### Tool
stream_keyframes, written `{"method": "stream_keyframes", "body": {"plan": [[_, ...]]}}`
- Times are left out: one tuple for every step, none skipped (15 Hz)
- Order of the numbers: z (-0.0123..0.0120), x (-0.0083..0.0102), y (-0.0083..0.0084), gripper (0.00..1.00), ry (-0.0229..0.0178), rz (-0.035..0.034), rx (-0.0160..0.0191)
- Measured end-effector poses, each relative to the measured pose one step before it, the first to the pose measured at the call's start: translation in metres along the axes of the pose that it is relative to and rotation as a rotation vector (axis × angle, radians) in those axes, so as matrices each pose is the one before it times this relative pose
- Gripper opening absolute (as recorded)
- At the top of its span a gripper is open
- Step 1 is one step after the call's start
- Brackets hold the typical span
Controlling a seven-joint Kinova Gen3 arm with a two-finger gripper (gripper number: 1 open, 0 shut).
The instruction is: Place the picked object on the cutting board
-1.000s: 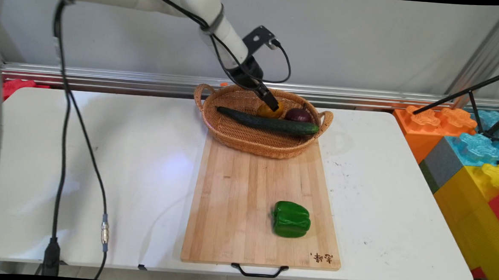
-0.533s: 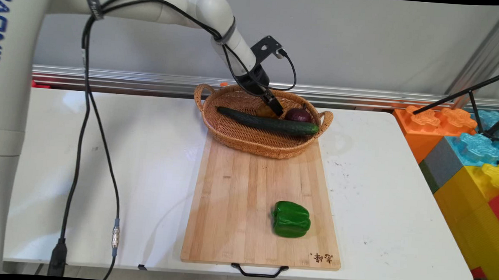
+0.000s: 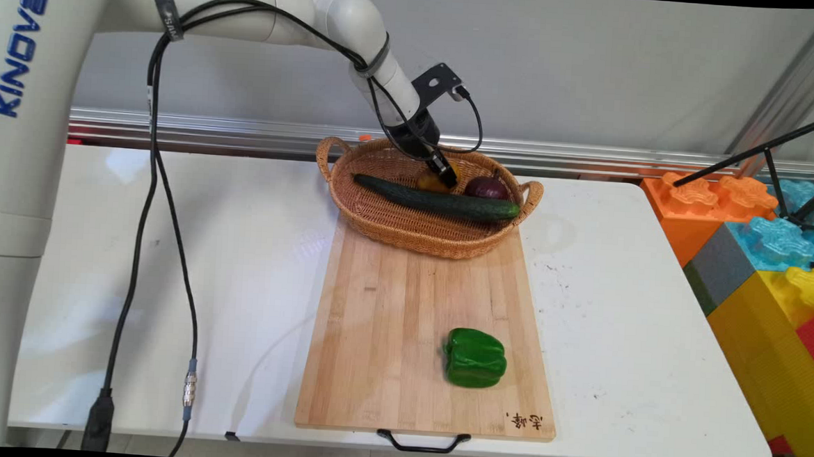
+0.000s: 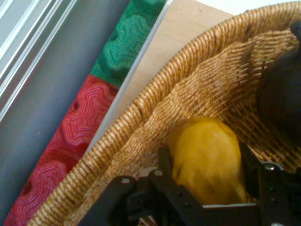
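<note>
Nearest me, the green pepper (image 3: 475,358) sits on the cutting board (image 3: 401,340). Further back, in the basket (image 3: 379,220) behind the cucumber (image 3: 436,201), my gripper (image 4: 207,165) has its fingers (image 4: 165,160) closed around the yellow pepper (image 4: 207,160) — smooth, light, probably slippery, so I'd keep hold across its broad middle. The onion (image 3: 487,188) lies just beside it.

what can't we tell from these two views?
- Yellow fruit: main view, mostly hidden by the pincer; hand view, its underside hidden by the linkage.
- Pincer contact: fingers flank the fruit in the hand view; whether they touch it is unclear.
- Dark object: hand view, cut off by the right edge.
- Basket floor beneath the cucumber: hidden in both.
</note>
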Motion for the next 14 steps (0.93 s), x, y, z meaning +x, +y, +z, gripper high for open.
{"method": "stream_keyframes", "body": {"plan": [[-0.00207,0.00006,0.00047,0.00,0.00035,0.00486,0.00097],[-0.00222,0.00033,0.00084,0.00,0.00093,0.00437,0.00069],[-0.00573,0.00058,0.00071,0.00,0.00696,0.00599,0.00641],[-0.00604,0.00081,0.00135,0.00,0.00766,0.00596,0.00659],[-0.00862,0.00118,0.00204,0.00,0.01019,0.00820,0.01077],[-0.00885,0.00066,0.00276,0.00,0.00727,0.00783,0.00954],[-0.01152,0.00092,0.00487,0.00,0.00589,0.01118,0.01008],[-0.01362,0.00187,0.00603,0.00,0.00543,0.01356,0.01168],[-0.01391,0.00401,0.00595,0.00,0.00697,0.01714,0.01140],[-0.00932,0.00273,0.00353,0.00,0.00509,0.01083,0.00780],[-0.01445,0.00365,0.00579,0.00,0.00554,0.01592,0.00993],[-0.01868,0.00500,0.00800,0.00,0.00584,0.01981,0.00874],[-0.01349,0.00332,0.00699,0.00,0.00235,0.01364,0.00065],[-0.01363,0.00249,0.00728,0.00,0.00154,0.01121,-0.00367]]}}
